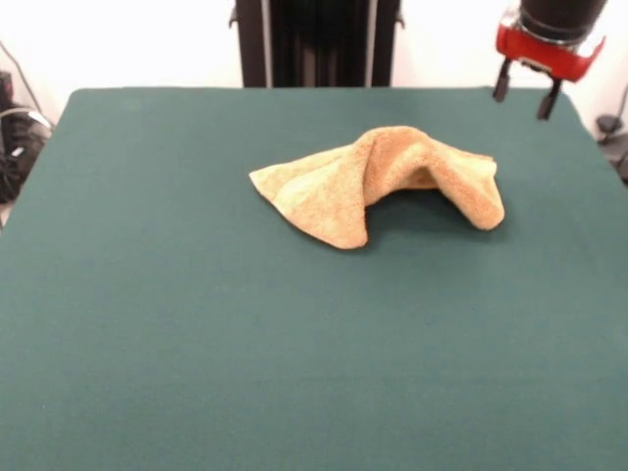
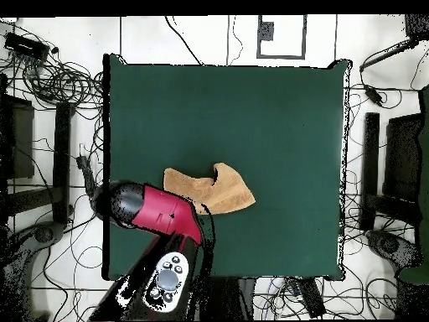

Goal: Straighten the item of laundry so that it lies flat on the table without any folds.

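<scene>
While the arm (image 2: 159, 211) hides part of the towel (image 1: 378, 182) from overhead, the front view shows it bunched mid-table (image 1: 196, 334), one fold humped. Far right, the empty tool (image 1: 525, 91) hangs open.

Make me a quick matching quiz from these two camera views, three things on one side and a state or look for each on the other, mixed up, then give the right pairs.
Things:
1. towel
2. table
3. gripper

States:
A. raised above the far table edge, fingers apart, holding nothing
B. crumpled, with a raised fold
C. flat dark green surface

Pairs: 1-B, 2-C, 3-A
</scene>
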Tool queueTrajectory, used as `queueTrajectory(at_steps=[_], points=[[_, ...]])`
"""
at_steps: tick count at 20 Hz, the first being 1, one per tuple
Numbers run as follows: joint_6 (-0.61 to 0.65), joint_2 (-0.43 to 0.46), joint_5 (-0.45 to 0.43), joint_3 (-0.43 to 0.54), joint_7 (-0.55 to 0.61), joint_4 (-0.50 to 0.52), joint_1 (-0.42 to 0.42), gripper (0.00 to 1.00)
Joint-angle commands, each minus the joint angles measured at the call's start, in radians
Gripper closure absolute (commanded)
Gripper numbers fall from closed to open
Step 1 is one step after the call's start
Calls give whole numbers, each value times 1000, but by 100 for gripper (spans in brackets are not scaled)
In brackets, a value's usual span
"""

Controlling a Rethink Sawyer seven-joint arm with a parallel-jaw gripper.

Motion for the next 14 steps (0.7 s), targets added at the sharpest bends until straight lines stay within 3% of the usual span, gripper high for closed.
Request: queueTrajectory(at_steps=[1, 7, 14], points=[[61, -23, -133, -29, 51, 142, -96, 0], [97, -86, -281, -33, -49, 148, -231, 0], [-8, -82, -322, 70, 9, 191, -332, 0]])
